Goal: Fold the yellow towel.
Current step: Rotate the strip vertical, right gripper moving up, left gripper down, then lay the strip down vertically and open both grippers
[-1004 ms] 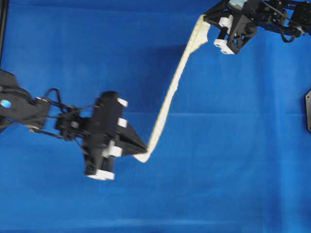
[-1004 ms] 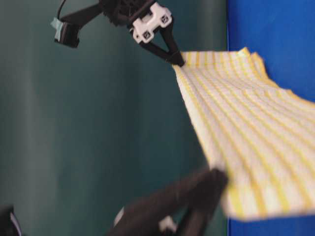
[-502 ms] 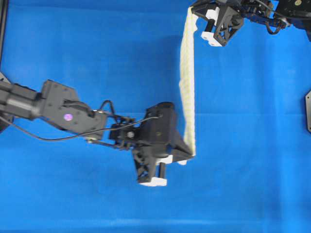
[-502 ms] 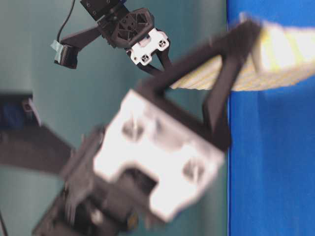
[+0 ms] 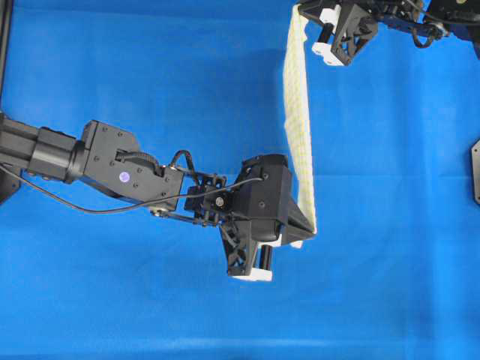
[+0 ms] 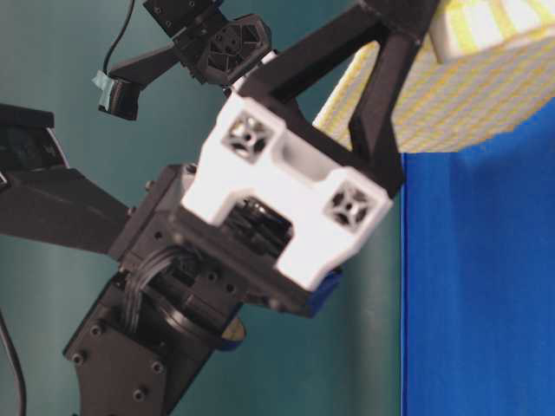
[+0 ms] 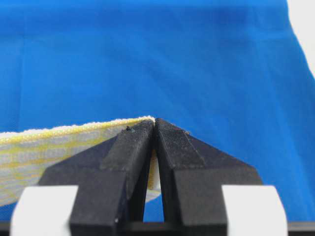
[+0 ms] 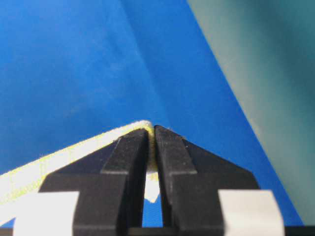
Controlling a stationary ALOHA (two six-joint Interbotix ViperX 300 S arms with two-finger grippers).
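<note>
The yellow towel (image 5: 300, 120) hangs stretched in the air between my two grippers and shows from overhead as a narrow yellow-and-white checked strip. My left gripper (image 5: 310, 226) is shut on its near corner; the left wrist view shows the hem (image 7: 74, 130) pinched at the tips of my left gripper (image 7: 154, 121). At the top of the overhead view my right gripper (image 5: 300, 9) is shut on the far corner, and the right wrist view shows the cloth (image 8: 64, 157) clamped in my right gripper (image 8: 151, 126). From table level the towel (image 6: 460, 104) rises behind the left gripper's white mount (image 6: 286, 199).
A blue cloth (image 5: 150, 75) covers the whole table. A dark object (image 5: 475, 171) sits at the right edge. The left arm (image 5: 112, 169) reaches across the middle from the left.
The left arm has carried its towel corner to the right and slightly nearer, the right gripper has shifted left, and the towel now hangs nearly vertical in the overhead view. Both grips have stayed shut.
</note>
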